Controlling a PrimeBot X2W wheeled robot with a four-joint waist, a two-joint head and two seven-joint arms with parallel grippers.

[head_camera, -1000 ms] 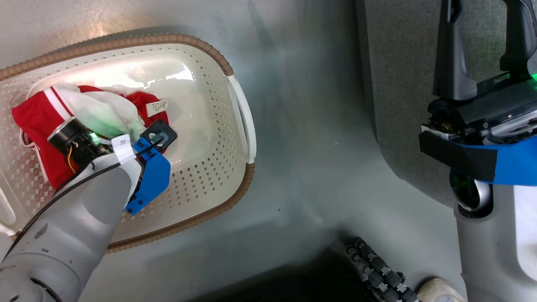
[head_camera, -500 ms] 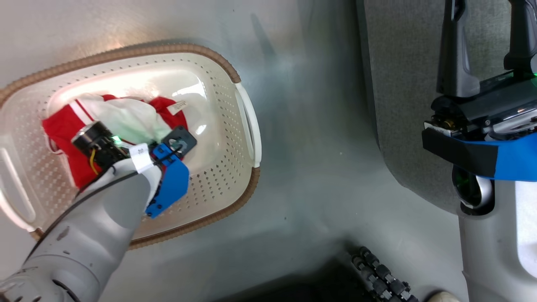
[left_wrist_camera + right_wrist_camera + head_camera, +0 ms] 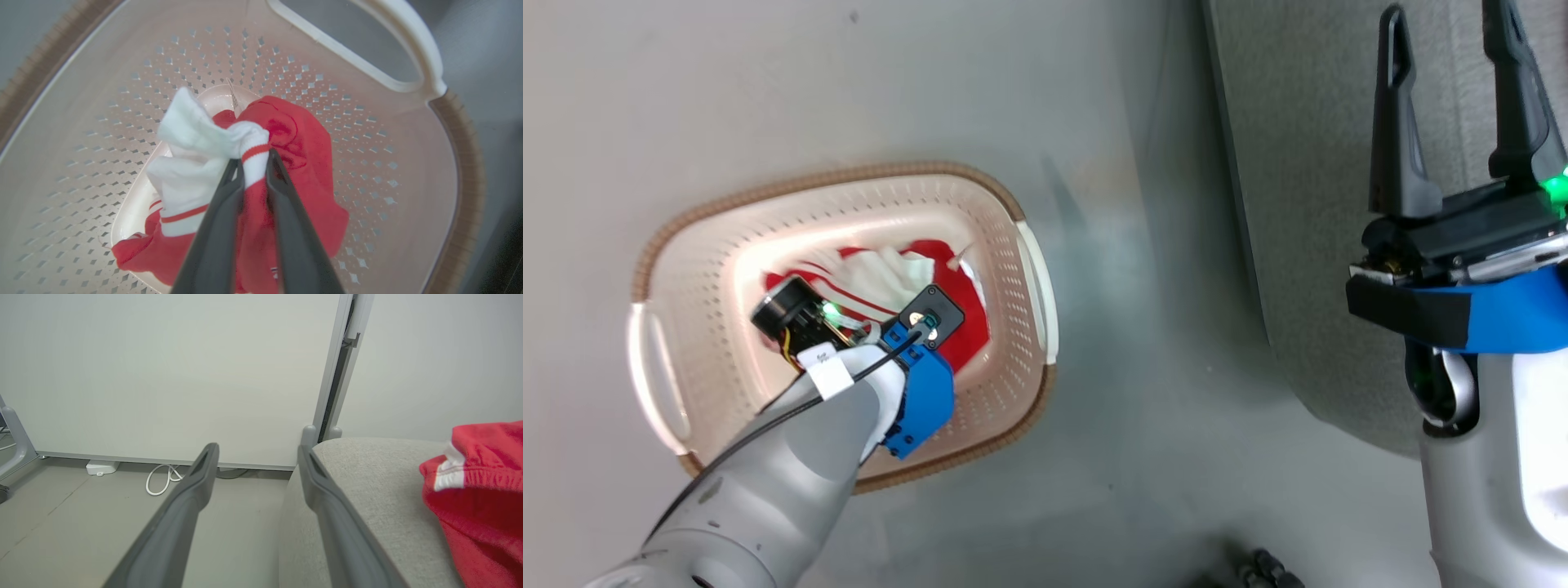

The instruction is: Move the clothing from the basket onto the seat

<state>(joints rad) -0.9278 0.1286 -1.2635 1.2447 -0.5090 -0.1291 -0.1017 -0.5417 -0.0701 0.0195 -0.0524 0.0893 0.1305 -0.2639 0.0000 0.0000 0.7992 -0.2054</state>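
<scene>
Clothing (image 3: pixel 294 134) now pinched, left claw (image 3: pixel 254 157) closed

Red garment (image 3: pixel 480 498) partly off-frame

Grey floor (image 3: pixel 61 522), glossy; pale wall (image 3: pixel 163 367); white cable (image 3: pixel 148 484) coiled at skirting (beside small white box (image 3: pixel 102 467)).

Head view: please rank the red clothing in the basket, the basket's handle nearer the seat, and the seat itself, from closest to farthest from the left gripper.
1. The red clothing, pinched in the left gripper, inside the basket.
2. The handle, at the basket's right end.
3. The seat, farther right, beyond the basket.
</scene>
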